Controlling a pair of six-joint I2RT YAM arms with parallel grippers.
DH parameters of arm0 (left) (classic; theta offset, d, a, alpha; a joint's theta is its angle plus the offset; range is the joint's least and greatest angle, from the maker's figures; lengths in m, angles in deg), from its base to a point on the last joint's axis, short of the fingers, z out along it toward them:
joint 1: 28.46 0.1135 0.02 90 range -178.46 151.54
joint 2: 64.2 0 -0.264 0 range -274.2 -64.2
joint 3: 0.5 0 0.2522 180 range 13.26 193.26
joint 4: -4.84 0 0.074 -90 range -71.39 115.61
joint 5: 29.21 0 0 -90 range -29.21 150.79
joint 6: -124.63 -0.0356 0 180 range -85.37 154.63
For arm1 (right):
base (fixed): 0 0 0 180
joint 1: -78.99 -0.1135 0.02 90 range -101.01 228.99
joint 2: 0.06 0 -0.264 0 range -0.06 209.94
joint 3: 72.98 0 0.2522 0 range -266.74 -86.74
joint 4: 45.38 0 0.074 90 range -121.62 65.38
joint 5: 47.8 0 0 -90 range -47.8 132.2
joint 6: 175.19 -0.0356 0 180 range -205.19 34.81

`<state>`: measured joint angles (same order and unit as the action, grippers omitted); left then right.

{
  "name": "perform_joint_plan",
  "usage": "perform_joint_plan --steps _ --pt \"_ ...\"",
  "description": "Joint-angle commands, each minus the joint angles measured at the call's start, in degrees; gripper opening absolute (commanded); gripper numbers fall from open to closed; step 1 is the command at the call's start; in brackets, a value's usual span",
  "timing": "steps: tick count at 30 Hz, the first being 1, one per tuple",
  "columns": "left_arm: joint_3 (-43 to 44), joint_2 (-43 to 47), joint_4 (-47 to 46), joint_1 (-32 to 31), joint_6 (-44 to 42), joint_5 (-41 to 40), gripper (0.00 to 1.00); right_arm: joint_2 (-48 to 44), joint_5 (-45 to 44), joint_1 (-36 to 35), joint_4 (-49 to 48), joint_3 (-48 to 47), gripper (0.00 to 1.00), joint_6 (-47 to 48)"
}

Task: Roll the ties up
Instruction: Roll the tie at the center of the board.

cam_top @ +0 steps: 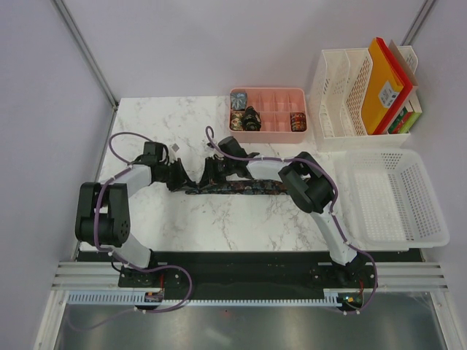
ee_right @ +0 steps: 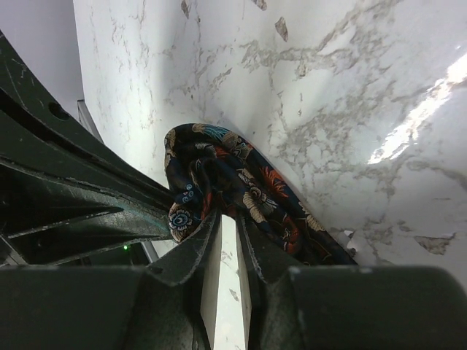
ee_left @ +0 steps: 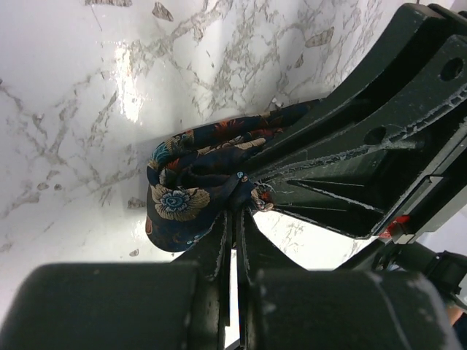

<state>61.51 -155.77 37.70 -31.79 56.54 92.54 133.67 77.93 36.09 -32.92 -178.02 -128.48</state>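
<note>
One dark floral tie [cam_top: 241, 188] is laid flat across the middle of the marble bench [cam_top: 182, 226], and its left end is bunched into a loose coil. The left hand [ee_left: 237, 211] is found fully closed on that bunched end. The right hand [ee_right: 226, 219], just beside it, is clamped narrowly on a fold of the same coil. Rolled ties [cam_top: 252, 117] are stowed in separate compartments of the pink tray [cam_top: 270, 136] at the far edge.

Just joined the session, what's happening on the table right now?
Both arms work one end of a dark floral fabric necktie lying on the white marble table. The left gripper pinches the bunched end shut; the right gripper grips the same small coil. Most of the strip is unrolled.
</note>
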Motion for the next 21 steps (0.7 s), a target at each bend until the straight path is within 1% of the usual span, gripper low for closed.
perform_joint_plan --steps 1,7,16,21 --pt "1.06 -3.44 -2.74 -1.41 2.96 -2.21 0.02 1.71 -3.91 0.35 3.23 0.58 0.24 1.45" --pt "1.14 -5.72 -0.9 -1.33 4.63 -7.92 0.02 -1.01 -2.77 0.53 3.32 0.32 0.27 1.54" --pt "3.34 -7.48 1.03 -1.24 5.07 -8.28 0.02 -4.88 -1.54 1.67 3.67 -1.52 0.32 1.98" --pt "3.25 -7.57 1.21 -1.24 5.07 -8.54 0.02 -5.94 -1.18 2.82 3.59 -2.58 0.32 2.42"
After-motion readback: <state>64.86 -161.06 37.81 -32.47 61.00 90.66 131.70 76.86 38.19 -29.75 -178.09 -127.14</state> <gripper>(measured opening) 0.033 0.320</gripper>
